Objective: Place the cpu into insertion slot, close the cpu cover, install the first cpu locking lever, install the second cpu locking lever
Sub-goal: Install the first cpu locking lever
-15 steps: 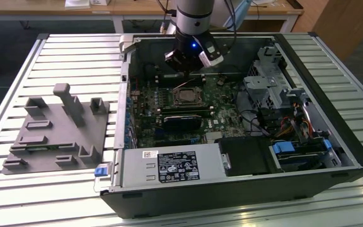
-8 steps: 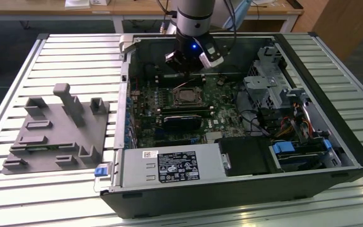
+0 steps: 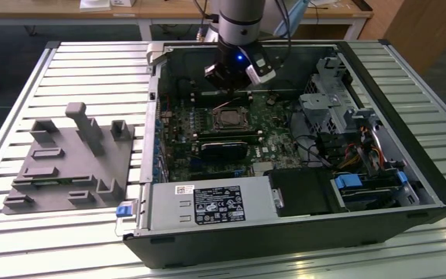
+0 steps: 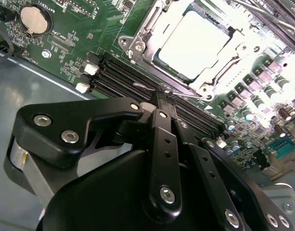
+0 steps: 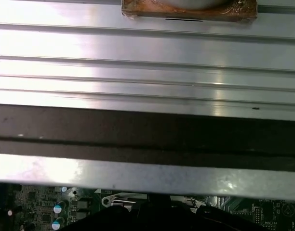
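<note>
The cpu point(image 4: 193, 43) lies flat in the insertion slot point(image 3: 229, 119), its pale metal top showing through the window of the cpu cover point(image 4: 150, 33), which lies down over it. My gripper point(image 4: 160, 96) hangs over the back part of the green board point(image 3: 281, 145), just behind the socket. Its black fingers point(image 4: 163, 134) are drawn together to a point. That point sits at a thin silvery locking lever point(image 4: 146, 86) running along the socket's edge by the memory slots point(image 4: 116, 79). In the exterior view the gripper point(image 3: 226, 86) is low inside the open computer case.
A grey fixture block point(image 3: 68, 157) stands on the slatted table at the exterior view's left. Inside the case are a power supply point(image 3: 207, 204), drive bays point(image 3: 362, 186), cables point(image 3: 355, 154) and a black card point(image 3: 223, 148). A coin battery point(image 4: 34, 17) sits on the board.
</note>
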### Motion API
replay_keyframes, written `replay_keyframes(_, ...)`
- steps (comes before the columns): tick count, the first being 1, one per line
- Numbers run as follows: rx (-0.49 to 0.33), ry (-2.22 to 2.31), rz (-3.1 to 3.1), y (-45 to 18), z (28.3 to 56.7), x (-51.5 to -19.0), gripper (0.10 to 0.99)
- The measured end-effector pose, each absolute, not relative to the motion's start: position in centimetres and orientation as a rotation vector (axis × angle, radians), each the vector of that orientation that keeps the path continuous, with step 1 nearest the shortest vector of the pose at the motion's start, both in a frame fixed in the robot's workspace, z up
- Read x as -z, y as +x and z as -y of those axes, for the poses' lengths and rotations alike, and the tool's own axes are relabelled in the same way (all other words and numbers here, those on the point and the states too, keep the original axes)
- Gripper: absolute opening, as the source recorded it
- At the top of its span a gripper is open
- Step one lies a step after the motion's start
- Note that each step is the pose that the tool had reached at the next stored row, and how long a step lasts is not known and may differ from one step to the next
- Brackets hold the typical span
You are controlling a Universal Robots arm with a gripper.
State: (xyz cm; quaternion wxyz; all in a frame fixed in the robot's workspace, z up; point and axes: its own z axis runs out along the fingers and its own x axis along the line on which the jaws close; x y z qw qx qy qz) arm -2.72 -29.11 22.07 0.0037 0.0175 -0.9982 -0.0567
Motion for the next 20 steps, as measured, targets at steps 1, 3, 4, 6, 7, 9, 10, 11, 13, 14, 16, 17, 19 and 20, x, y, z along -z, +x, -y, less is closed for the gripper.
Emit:
replay_keyframes(1, 0.178, 0.055, 3.129, -2.7, 29.1, -22.0, 0.106)
replay_keyframes(3, 0.178, 0.055, 3.129, -2.5, 29.1, -21.9, 0.106)
replay_keyframes(4, 0.178, 0.055, 3.129, -2.4, 29.1, -21.9, 0.106)
replay_keyframes(6, 0.178, 0.055, 3.129, -2.2, 29.1, -21.8, 0.106)
replay_keyframes(7, 0.178, 0.055, 3.129, -2.1, 29.1, -21.8, 0.106)
replay_keyframes(9, 0.178, 0.055, 3.129, -1.9, 29.1, -21.6, 0.106)
replay_keyframes(10, 0.178, 0.055, 3.129, -1.8, 29.1, -21.6, 0.106)
replay_keyframes(11, 0.178, 0.055, 3.129, -1.8, 29.1, -21.5, 0.106)
replay_keyframes(13, 0.178, 0.055, 3.129, -1.7, 29.1, -21.3, 0.106)
replay_keyframes(14, 0.178, 0.055, 3.129, -1.7, 29.1, -21.2, 0.106)
replay_keyframes(16, 0.177, 0.055, 3.129, -1.6, 29.1, -20.5, 0.106)
replay_keyframes(17, 0.177, 0.055, 3.129, -1.6, 29.1, -20.4, 0.106)
replay_keyframes(19, 0.177, 0.055, 3.129, -1.6, 29.1, -20.3, 0.106)
replay_keyframes(20, 0.177, 0.055, 3.129, -1.6, 29.1, -20.3, 0.106)
